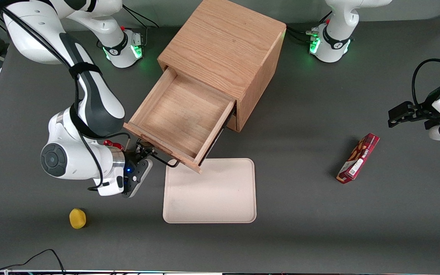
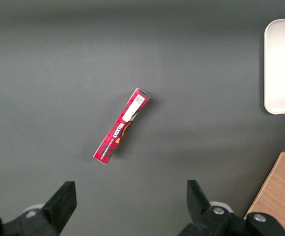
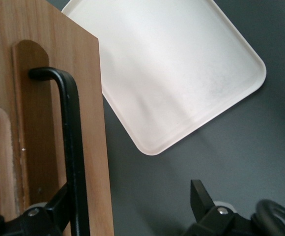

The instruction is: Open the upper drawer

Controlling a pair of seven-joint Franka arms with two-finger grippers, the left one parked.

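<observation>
Upper drawer rigid oak, slides freely; I'm at the thin black handle. Tool fingers apart, straddling it.

We're looking at a robotics lab bench: dark grey table, arm bases bolted on and glowing green, loose cables, scattered test props (tray, snack box, yellow fruit).

Dark grey table. On it: light oak cabinet; cream tray just nearer the front camera than the cabinet; red snack box toward the parked arm's end; small yellow fruit toward the working arm's end, near the table's front edge. The gripper is at the open drawer's handle.
</observation>
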